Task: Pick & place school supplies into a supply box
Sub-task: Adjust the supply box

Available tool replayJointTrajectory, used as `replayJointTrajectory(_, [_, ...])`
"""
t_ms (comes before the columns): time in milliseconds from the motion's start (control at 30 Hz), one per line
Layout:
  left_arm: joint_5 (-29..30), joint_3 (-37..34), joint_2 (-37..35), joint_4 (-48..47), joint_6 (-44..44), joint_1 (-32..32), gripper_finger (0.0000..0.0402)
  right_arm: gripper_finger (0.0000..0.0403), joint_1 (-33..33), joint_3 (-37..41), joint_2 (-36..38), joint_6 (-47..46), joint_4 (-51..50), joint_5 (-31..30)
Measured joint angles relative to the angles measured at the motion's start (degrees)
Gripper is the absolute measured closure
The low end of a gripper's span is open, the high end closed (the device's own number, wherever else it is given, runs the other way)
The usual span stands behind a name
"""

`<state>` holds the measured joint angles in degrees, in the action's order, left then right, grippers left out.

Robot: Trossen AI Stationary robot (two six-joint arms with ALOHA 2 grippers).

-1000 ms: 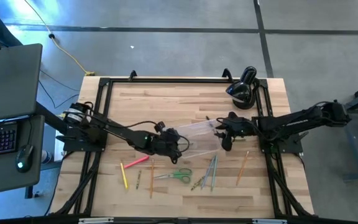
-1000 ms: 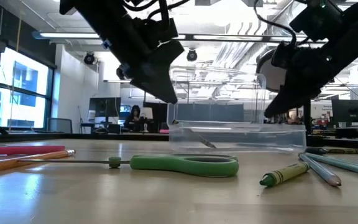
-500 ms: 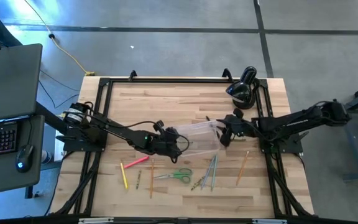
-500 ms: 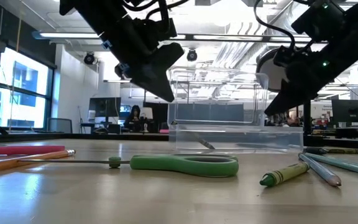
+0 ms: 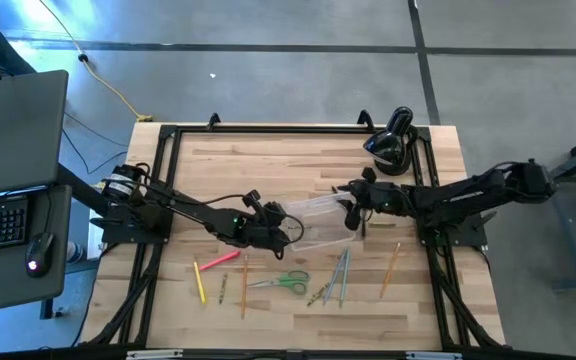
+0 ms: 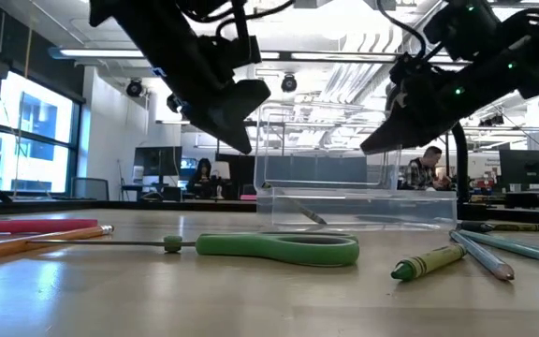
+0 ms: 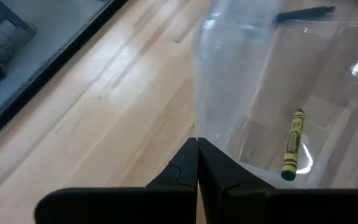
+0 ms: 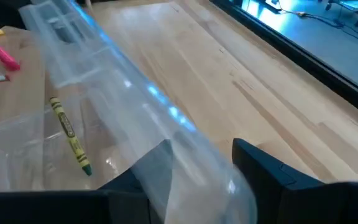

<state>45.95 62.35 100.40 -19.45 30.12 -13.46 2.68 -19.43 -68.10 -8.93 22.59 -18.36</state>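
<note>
The clear supply box (image 5: 320, 222) stands mid-table with a clear panel raised upright above it (image 6: 326, 140). A yellow-green crayon (image 7: 293, 144) lies inside. My left gripper (image 7: 197, 148) is shut on the clear plastic at the box's left end. My right gripper (image 8: 201, 148) is open at the box's right end, its fingers on either side of a clear edge. Toward the near edge lie green-handled scissors (image 5: 286, 282), a pink marker (image 5: 220, 260), a yellow one (image 5: 200, 284), orange pencils (image 5: 391, 270) and grey pencils (image 5: 340, 275). My left gripper pinches the edge of a clear plastic panel (image 7: 196, 134) between its two fingers, at the box's left end. It comes slanting down from the table's left side. The box's floor rests on the table. My right gripper straddles a clear edge (image 8: 185, 134); I cannot tell whether it touches.
A black rounded device (image 5: 390, 143) stands at the far right corner. A dark pen (image 7: 306, 12) lies just beyond the box. A green crayon (image 6: 429, 262) and pencils (image 6: 483, 255) lie close to the near edge. A laptop and keyboard sit off the table's left.
My right gripper has risen a little, gone toward the table's far edge and tipped a little closer to level, still slanting down, staying at the box's right end. The box has stayed where it was.
</note>
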Motion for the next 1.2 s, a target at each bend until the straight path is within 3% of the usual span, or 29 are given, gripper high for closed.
replayJointTrajectory(167, [-2.7,0.0,-0.1,-0.2,0.6,0.9,0.0358,0.0256,-1.4,0.0,-2.1,-1.2,2.9,7.4])
replayJointTrajectory(400, [-4.0,1.3,-4.2,-5.3,1.8,0.7,0.0386,0.0256,-3.7,0.0,-2.2,1.5,8.6,3.7])
replayJointTrajectory(567, [-3.5,2.8,-6.8,-4.0,1.8,0.7,0.0364,0.0256,-2.1,0.0,-3.7,5.1,12.6,3.7])
replayJointTrajectory(733, [-6.8,4.7,-7.0,-3.6,1.3,0.7,0.0347,0.0256,0.4,0.0,-9.1,6.5,18.8,7.3])
replayJointTrajectory(933, [-8.2,5.3,-7.0,-2.7,1.4,0.7,0.037,0.0256,0.8,-0.5,-17.8,7.5,31.0,9.8])
replayJointTrajectory(1200, [-9.7,5.2,-6.9,-2.8,2.0,0.7,0.0376,0.0256,0.8,-10.2,-25.5,10.3,30.0,9.9])
